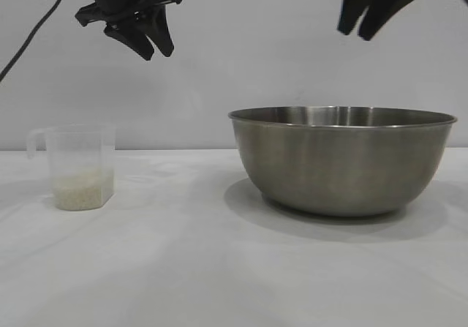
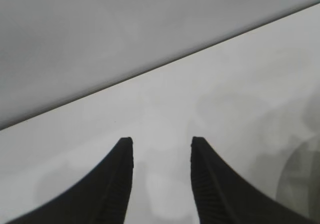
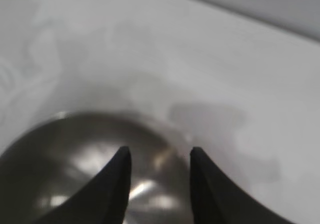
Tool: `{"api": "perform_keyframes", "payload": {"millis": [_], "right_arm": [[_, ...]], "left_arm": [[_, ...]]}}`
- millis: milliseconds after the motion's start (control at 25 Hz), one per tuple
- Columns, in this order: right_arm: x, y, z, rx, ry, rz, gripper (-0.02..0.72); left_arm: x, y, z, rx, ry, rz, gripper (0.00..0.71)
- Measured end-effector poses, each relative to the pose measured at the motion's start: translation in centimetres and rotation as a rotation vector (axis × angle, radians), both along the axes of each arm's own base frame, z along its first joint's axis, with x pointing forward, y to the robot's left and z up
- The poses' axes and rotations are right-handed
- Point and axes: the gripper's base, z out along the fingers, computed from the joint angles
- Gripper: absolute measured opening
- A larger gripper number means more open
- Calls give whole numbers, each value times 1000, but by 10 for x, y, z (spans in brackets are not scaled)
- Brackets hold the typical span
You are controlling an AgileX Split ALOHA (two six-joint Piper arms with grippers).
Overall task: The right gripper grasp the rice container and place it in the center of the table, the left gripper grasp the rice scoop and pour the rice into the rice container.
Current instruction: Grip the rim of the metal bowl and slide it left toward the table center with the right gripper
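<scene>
On the plain white worktop (image 1: 183, 268), a small clear plastic measuring cup (image 1: 79, 167) holding off-white rice (image 1: 82, 189) stands well left of the large round steel bowl (image 1: 341, 159). The left tool (image 1: 150, 42) hangs parted and empty above the cup; the right tool (image 1: 363, 21), parted, empty, hangs over the bowl.

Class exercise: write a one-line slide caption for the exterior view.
Both open grippers, left and right, hang above the table; rice scoop with rice stands left of the rice container.
</scene>
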Motion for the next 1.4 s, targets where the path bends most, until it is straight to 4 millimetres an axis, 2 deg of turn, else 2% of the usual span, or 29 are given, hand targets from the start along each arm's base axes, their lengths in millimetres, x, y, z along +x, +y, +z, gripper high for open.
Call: {"api": "perform_keyframes", "payload": {"millis": [160,520,960,1400], "right_arm": [[-3,-3,2,-5,0,-9,219],[-19,-6,-37,-39,143,-6,219],[-9,-6,-82,-52,250,-6,219],[-5,-6,-103,-59,293,-8,219]], "left_arm": [[0,-1,0,0,0,-2,224],[-1,-1,0,0,2,-3,224],[-1,-1,1,0,1,-3,224],[-1,-1,1,0,1,-3,224]]}}
